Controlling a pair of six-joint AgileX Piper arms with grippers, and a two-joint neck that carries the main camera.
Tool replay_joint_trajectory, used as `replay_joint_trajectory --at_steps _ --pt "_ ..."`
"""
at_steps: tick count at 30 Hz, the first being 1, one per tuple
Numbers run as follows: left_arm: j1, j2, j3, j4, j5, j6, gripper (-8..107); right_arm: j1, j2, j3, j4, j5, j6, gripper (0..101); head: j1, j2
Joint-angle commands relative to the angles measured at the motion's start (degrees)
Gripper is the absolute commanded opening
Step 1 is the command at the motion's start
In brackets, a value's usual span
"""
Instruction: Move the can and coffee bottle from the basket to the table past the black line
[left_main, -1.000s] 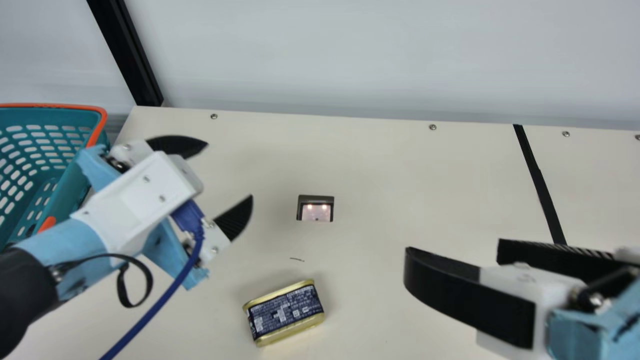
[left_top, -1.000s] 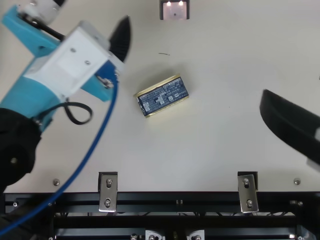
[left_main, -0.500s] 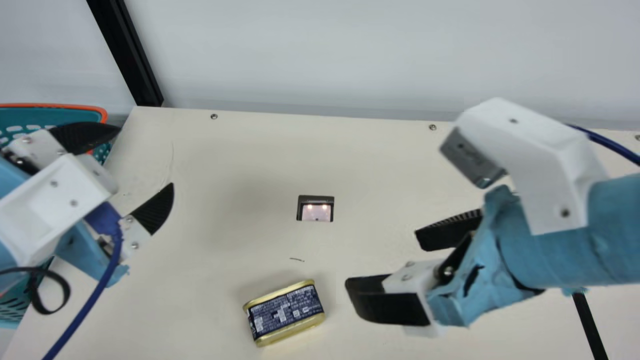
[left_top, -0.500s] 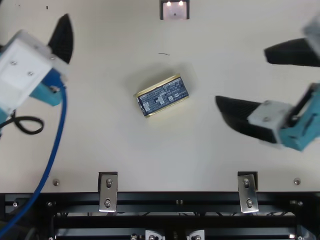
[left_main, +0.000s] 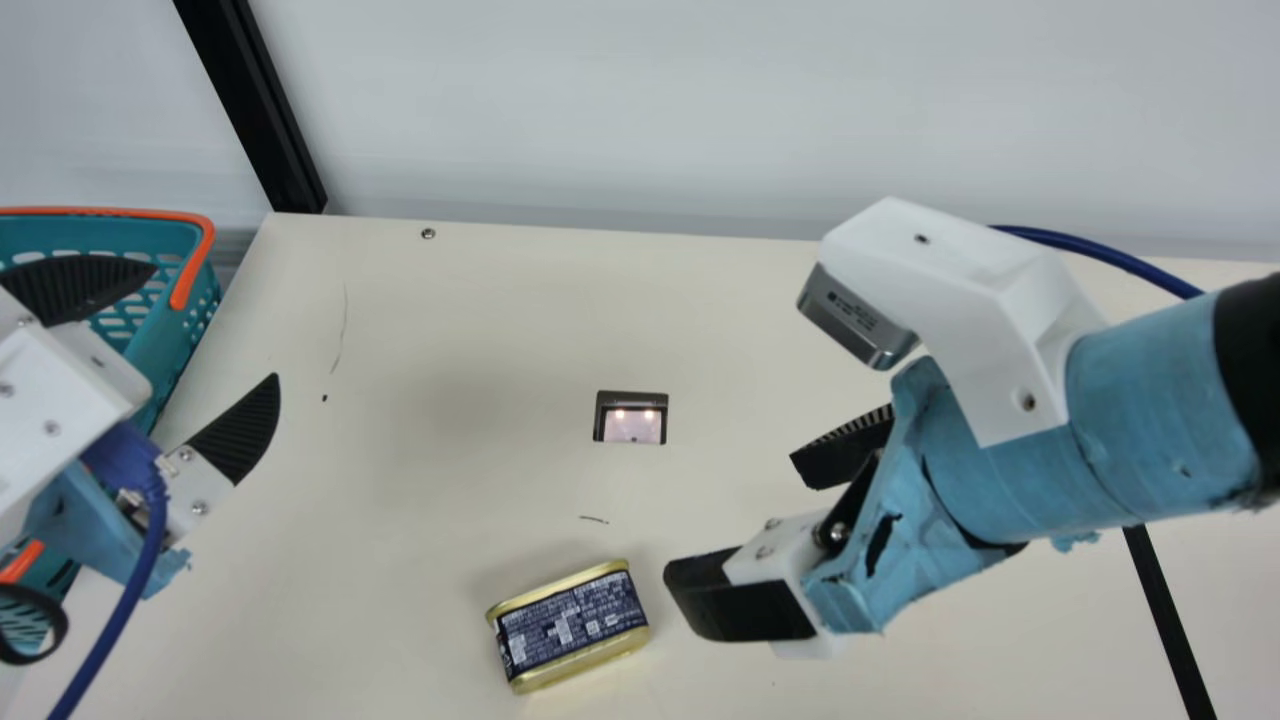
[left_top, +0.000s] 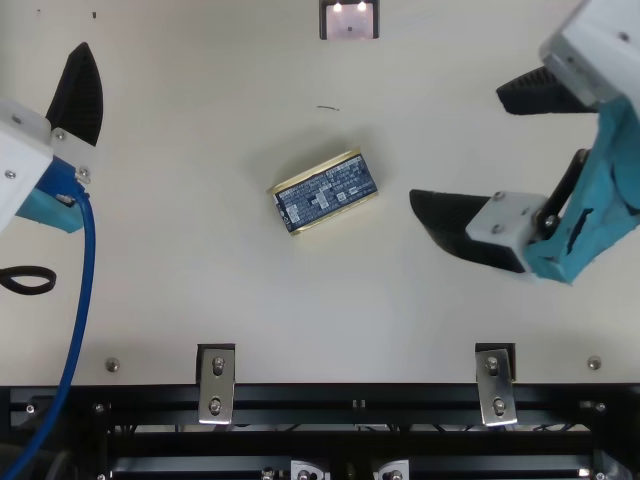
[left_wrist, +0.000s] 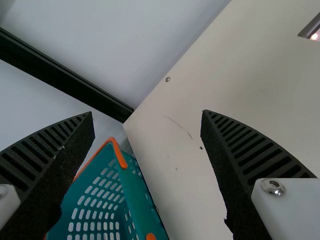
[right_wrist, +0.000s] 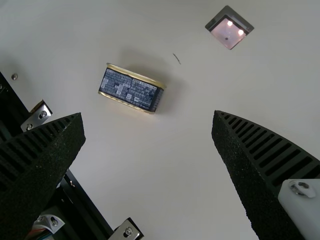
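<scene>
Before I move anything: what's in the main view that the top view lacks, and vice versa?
Main view's extras: teal basket with orange rim, black line on the table, black post behind.
Top view's extras: two metal brackets on a black rail along the table edge.
Shared: the can, small panel with two lights, left tool, right tool.

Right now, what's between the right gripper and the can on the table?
Nothing but a bare stretch of tabletop between the right gripper and the can; the top view shows that.
</scene>
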Motion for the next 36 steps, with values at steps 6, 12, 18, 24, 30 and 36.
replay_joint_trajectory --at_steps 6,12,18,24,30,36 --pt "-0.6 -0.1 0.6 5.1 -0.7 -8.9 90 4.2 3.1 -0.8 -0.7 0.1 -1.2 101 -0.1 -0.4" --pt "-1.6 -0.9 1.7 3.6 -0.9 -16.5 90 9.6 7.0 -3.0 -1.4 0.1 -2.6 101 -0.1 -0.4" --pt "-0.7 -2.4 3.5 3.7 -1.3 -21.0 90 14.8 10.9 -5.7 -2.2 0.1 -5.3 101 -0.1 -0.4" --pt "0.9 -4.9 5.3 4.7 -1.5 -25.0 90 18.6 14.2 -8.9 -3.5 0.1 -9.6 101 -0.1 -0.4" --pt "1.1 -6.6 6.3 4.6 -1.2 -26.7 90 20.8 16.8 -12.3 -6.7 0.1 -15.4 101 -0.1 -0.4" --pt "1.1 -6.5 6.3 4.8 -1.2 -26.7 90 22.1 19.7 -15.6 -10.9 0.1 -20.4 101 -0.1 -0.4"
